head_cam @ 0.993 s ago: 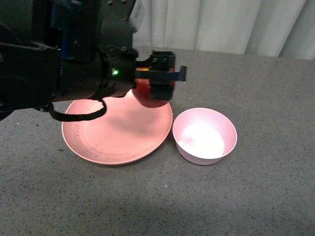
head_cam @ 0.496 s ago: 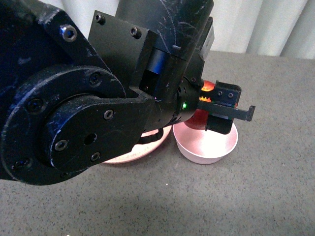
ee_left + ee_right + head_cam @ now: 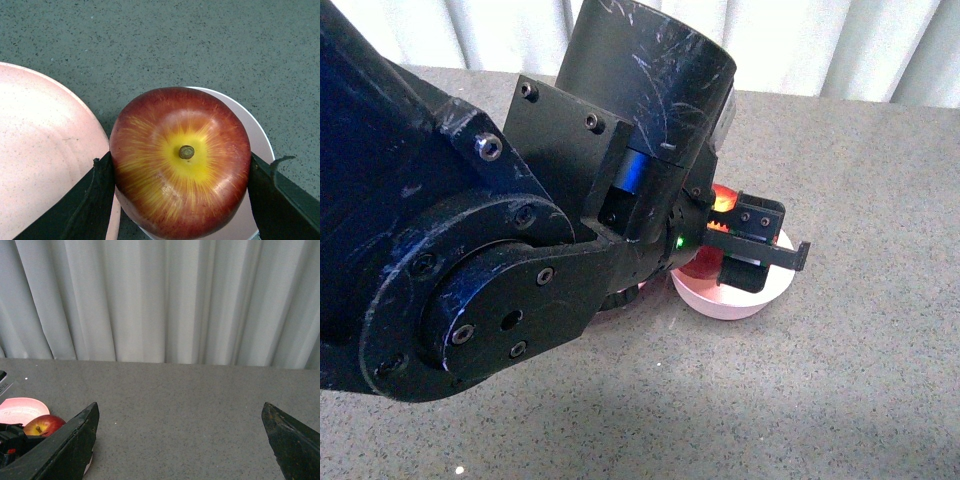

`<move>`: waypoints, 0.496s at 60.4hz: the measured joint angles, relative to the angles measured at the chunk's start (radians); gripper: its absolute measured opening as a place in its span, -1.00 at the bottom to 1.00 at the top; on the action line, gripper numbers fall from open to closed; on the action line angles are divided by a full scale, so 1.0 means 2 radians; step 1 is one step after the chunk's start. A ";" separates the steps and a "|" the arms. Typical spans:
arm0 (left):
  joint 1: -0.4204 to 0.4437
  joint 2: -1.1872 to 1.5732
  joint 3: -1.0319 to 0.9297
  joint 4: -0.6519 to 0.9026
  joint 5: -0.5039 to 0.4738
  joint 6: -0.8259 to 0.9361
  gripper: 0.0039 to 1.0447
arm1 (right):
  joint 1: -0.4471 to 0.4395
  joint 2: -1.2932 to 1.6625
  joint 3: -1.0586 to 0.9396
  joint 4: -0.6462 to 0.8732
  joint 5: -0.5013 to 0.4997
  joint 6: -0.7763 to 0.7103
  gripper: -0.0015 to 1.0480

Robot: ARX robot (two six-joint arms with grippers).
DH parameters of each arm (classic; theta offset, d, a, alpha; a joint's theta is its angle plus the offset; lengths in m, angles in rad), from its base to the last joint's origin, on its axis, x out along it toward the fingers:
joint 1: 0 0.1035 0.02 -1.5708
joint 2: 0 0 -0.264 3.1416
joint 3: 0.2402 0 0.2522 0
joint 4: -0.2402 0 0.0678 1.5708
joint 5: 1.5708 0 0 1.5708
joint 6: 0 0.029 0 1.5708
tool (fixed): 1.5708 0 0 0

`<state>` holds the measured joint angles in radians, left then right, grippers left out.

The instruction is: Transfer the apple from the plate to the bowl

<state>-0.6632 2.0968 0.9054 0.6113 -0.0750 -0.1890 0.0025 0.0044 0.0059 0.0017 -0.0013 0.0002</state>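
The apple [image 3: 180,162] is over the bowl [image 3: 256,131], stem up, covering most of the bowl's opening. Only a crescent of pale rim shows past it. Whether its underside touches the bowl's floor cannot be told from these views.

The left tool [image 3: 179,161] pinches it, one dark finger [image 3: 92,200] pressed on each flank at about the widest girth. That looks like the right place to hold it: the skin is glossy and probably slick, the body is firm and round, and a grip higher or lower would tend to squeeze it out. It should be light enough for this pinch and would not bruise from a short drop (though it could roll or rock the small bowl if let go off-centre). Opening the fingers evenly, low over the bowl's middle, seems the safest release.

The plate [image 3: 45,150] lies just beside the bowl, bare. The grey bench [image 3: 200,40] carries both. The right tool [image 3: 180,410] hangs well apart from the bowl, spread wide and holding nothing, facing a pale curtain [image 3: 160,300].
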 joint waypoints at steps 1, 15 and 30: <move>0.000 0.001 0.000 -0.002 0.000 0.000 0.28 | 0.000 0.000 0.000 0.000 0.000 0.000 0.82; 0.000 -0.001 0.000 -0.003 0.000 -0.004 0.90 | 0.000 0.000 0.000 0.000 0.000 0.000 0.82; 0.010 -0.030 -0.010 0.006 0.004 -0.009 0.88 | 0.000 0.000 0.000 0.000 0.000 0.000 0.82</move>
<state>-0.6437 2.0373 0.8860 0.6235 -0.0677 -0.2066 0.0025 0.0040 0.0059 0.0013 -0.0013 0.0002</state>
